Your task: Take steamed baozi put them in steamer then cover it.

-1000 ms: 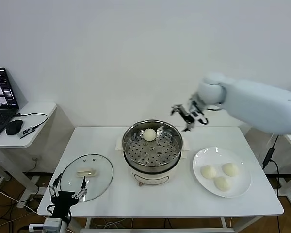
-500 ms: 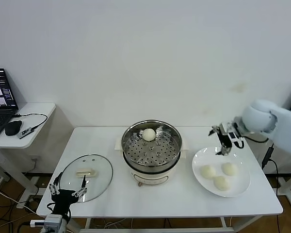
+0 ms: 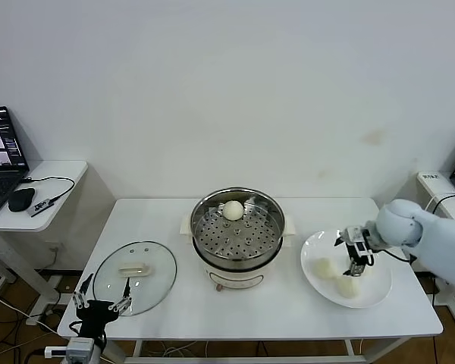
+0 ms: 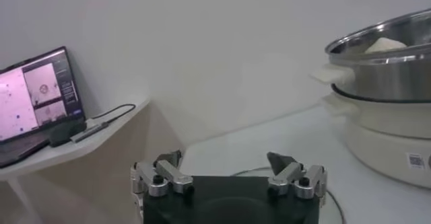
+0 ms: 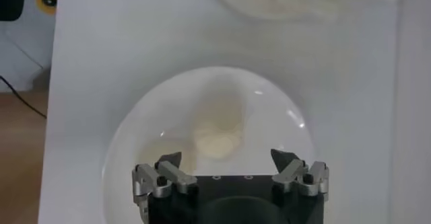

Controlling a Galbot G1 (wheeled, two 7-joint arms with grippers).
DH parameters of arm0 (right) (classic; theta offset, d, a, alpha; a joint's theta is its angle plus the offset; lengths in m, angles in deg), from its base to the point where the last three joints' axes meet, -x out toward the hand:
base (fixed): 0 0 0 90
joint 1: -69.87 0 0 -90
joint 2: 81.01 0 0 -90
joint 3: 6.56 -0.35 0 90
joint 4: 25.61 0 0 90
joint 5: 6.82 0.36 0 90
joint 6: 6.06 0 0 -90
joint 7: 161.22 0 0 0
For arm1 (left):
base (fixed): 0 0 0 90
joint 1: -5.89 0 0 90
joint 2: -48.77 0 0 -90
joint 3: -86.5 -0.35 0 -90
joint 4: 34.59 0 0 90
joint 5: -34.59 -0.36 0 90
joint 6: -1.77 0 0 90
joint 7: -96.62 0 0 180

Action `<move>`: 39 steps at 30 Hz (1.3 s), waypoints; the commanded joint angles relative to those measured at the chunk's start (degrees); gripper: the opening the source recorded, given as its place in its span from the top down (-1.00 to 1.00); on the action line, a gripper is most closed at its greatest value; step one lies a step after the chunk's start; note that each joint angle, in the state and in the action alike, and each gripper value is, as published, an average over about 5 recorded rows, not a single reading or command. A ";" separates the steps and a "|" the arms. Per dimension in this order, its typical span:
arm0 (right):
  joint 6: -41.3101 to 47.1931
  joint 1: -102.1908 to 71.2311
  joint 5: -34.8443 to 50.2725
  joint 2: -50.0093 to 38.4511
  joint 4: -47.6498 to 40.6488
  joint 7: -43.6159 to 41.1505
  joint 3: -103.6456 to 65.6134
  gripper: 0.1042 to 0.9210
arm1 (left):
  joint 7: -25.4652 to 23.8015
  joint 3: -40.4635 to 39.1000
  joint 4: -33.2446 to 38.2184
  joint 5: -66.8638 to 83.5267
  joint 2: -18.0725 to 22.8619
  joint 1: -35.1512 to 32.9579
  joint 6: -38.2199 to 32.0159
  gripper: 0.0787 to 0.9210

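Observation:
The steel steamer (image 3: 239, 231) stands mid-table with one baozi (image 3: 233, 210) on its perforated tray. Two baozi (image 3: 324, 268) (image 3: 347, 287) show on the white plate (image 3: 312, 249) at the right; a third is mostly hidden behind my right gripper (image 3: 354, 264). That gripper is open and empty, low over the plate. In the right wrist view (image 5: 225, 158) a baozi (image 5: 217, 134) lies just ahead between its fingers. The glass cover (image 3: 134, 267) lies flat at the front left. My left gripper (image 3: 101, 307) is open and parked at the table's front edge beside the cover.
A side desk with a laptop (image 3: 0, 152), mouse and cable stands at the far left. The left wrist view shows the steamer's wall (image 4: 384, 77) to one side and the laptop (image 4: 34, 94) on its desk.
My right arm has swung from behind the steamer over to the right and down, and now hovers low over the plate of baozi. The left arm has stayed put.

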 commanded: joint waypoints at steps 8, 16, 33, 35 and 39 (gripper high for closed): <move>-0.18 -8.76 -4.51 8.94 -10.88 0.67 -6.34 -0.76 | -0.01 0.23 -0.66 -0.20 -0.03 -0.01 0.03 -0.77; -0.03 -9.49 -4.46 10.58 -11.88 1.08 -6.80 -0.76 | -0.03 0.15 -0.75 -0.30 0.06 0.06 0.01 -0.77; 0.55 -6.43 -3.49 10.70 -12.46 -1.42 -5.87 -0.25 | 0.00 0.23 -0.22 -0.37 0.27 -0.08 0.02 -0.77; 0.64 -4.52 -2.72 10.13 -12.03 -2.07 -5.18 -0.25 | -0.01 0.27 -0.14 -0.36 0.25 -0.09 0.03 -0.77; 1.14 1.27 0.12 7.99 -10.27 -3.14 -3.30 -0.27 | -0.06 0.18 -0.02 -0.37 0.18 -0.05 0.06 -0.77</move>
